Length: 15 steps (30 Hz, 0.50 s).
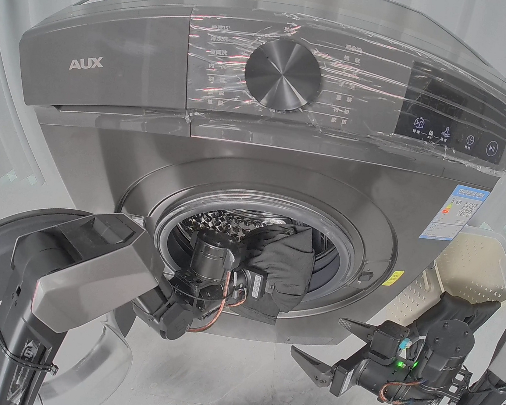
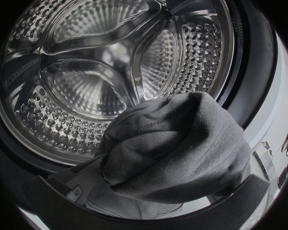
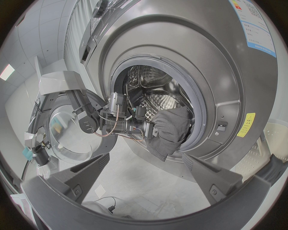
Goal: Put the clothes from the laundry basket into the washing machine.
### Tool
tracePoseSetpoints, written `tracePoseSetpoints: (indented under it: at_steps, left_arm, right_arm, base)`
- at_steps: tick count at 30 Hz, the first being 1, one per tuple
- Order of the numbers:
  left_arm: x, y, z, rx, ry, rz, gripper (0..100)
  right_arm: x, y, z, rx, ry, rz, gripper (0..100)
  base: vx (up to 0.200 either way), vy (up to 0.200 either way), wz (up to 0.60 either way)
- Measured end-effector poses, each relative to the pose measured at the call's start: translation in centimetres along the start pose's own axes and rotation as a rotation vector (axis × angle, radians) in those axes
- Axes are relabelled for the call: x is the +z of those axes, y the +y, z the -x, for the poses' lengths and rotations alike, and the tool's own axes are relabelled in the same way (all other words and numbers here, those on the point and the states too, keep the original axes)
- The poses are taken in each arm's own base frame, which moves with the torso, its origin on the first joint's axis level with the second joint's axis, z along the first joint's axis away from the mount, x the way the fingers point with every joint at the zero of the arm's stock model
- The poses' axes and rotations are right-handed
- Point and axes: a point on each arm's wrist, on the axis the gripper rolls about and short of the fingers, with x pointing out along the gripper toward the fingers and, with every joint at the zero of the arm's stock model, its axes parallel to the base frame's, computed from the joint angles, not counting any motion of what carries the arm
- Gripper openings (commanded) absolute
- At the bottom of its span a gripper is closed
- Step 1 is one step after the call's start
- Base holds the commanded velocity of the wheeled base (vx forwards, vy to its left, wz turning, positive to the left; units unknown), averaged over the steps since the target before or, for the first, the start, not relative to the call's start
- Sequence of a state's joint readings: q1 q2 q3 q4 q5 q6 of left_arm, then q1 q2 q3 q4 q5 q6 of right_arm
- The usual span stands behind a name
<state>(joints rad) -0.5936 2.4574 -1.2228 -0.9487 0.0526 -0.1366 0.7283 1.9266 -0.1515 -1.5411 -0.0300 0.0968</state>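
Hanging bunched over the left gripper, a dark grey garment is sitting at the mouth of the washing machine, partly inside the steel drum and partly drooping over the opening's near rim. Cloth is draped over that gripper's jaws, but they are open and not clamping it. The right gripper is hovering low at the right, jaws spread wide and holding nothing, near the white laundry basket.

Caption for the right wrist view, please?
Dark garment draped on the left gripper at the washing machine's drum mouth; right gripper open in the foreground.
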Motion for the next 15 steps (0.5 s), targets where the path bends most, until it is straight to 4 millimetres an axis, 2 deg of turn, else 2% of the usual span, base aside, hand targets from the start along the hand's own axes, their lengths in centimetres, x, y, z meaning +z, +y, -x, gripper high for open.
tracePoseSetpoints:
  at_steps: [7, 8, 15]
  left_arm:
    - [-0.3, 0.1, -1.2, 0.010, -0.023, 0.008, 100]
    - [0.1, 0.1, -1.6, 0.014, -0.042, 0.014, 0]
    - [2.8, 1.5, -3.6, 0.088, -0.181, 0.070, 0]
  right_arm:
    - [0.0, 0.0, 0.0, 0.005, 0.000, 0.000, 100]
    - [0.0, 0.0, 0.0, 0.005, 0.000, 0.000, 100]
    - [0.0, 0.0, 0.0, 0.005, 0.002, 0.000, 100]
  base:
    - [0.000, 0.000, 0.00]
    - [0.000, 0.000, 0.00]
    - [0.000, 0.000, 0.00]
